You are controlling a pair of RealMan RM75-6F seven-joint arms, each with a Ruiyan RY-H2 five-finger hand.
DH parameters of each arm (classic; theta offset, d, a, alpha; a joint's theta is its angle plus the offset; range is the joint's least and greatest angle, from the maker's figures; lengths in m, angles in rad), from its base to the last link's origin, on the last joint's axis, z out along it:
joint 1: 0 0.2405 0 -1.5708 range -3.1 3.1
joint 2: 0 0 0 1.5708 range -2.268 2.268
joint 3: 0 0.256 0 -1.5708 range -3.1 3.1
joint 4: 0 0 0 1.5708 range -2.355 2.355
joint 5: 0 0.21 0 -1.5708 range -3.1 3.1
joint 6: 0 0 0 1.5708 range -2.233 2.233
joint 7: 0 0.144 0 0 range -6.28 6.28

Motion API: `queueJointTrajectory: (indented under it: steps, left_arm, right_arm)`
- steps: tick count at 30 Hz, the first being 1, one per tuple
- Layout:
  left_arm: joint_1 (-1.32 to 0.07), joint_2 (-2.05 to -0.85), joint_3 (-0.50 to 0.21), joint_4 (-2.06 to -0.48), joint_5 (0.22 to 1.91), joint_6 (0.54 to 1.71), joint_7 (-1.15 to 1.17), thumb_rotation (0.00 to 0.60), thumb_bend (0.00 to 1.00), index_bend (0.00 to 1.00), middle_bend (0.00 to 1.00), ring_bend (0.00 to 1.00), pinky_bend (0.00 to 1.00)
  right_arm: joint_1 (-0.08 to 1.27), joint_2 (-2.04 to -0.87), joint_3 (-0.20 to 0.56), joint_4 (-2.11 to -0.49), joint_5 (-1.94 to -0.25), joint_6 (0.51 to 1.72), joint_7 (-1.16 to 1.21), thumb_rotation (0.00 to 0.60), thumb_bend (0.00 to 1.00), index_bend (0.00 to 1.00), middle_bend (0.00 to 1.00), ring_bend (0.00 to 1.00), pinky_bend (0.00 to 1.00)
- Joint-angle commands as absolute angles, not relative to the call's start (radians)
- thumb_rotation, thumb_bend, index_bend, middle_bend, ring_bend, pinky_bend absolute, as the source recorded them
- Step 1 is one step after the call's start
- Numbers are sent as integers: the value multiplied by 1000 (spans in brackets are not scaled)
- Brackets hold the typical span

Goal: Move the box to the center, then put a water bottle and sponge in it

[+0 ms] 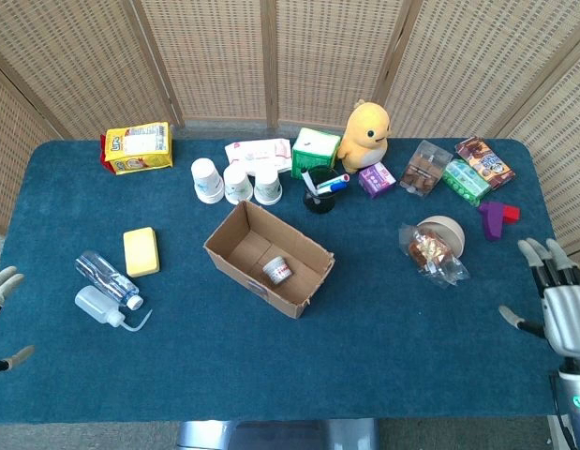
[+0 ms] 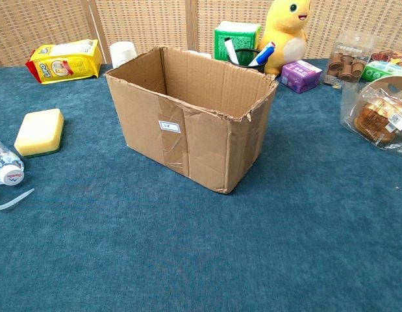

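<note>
With its fingers spread and holding nothing, the right hand (image 1: 563, 305) hovers at the table's right edge, well apart from the box (image 1: 268, 258).

Metallic and segmented, that hand points its fingers toward the far side; the left hand (image 1: 1, 319) shows only pale fingertips at the left edge, apart and empty. Open-topped, the corrugated cardboard box sits near the middle of the blue felt table (image 1: 383, 347), taped along one wall, with a small white cup (image 1: 276, 272) inside. Left of it lie the yellow rectangular sponge (image 1: 141, 250) and, just beside that, the clear plastic water bottle (image 1: 108, 279) on its side.
</note>
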State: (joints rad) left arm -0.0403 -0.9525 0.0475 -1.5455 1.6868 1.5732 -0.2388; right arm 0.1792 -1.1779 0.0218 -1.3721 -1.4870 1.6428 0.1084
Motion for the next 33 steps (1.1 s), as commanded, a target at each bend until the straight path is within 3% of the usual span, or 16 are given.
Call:
queueJointTrajectory:
  steps: [1, 8, 17, 22, 26, 33]
  left_arm:
    - [-58, -960, 46, -1523, 1697, 1554, -225, 600, 106, 0, 0, 0, 0]
    - [-135, -1022, 9, -1402, 1728, 1519, -223, 600, 105, 3, 0, 0, 0]
    - [-221, -1084, 37, -1302, 1778, 1401, -172, 600, 105, 76, 0, 0, 50]
    - [-235, -1123, 72, -1271, 1787, 1342, -152, 600, 105, 108, 47, 14, 177]
    - [-243, -1154, 93, -1233, 1793, 1315, -141, 600, 106, 153, 172, 148, 332]
    - [-240, -1187, 124, -1180, 1793, 1295, -123, 600, 104, 166, 213, 175, 382]
  right_arm:
    - [139, -1167, 1, -1400, -1470, 1644, 109, 600, 0, 67, 0, 0, 185]
    - [98, -1149, -5, -1417, -1470, 1641, 133, 600, 0, 68, 0, 0, 173]
    - [82, -1144, 13, -1421, -1487, 1644, 167, 600, 0, 68, 0, 0, 173]
    - [78, -1145, 20, -1420, -1495, 1641, 176, 600, 0, 68, 0, 0, 172]
    - [77, -1148, 27, -1415, -1495, 1631, 178, 600, 0, 67, 0, 0, 173]
    - [73, -1149, 35, -1413, -1500, 1618, 190, 600, 0, 67, 0, 0, 173]
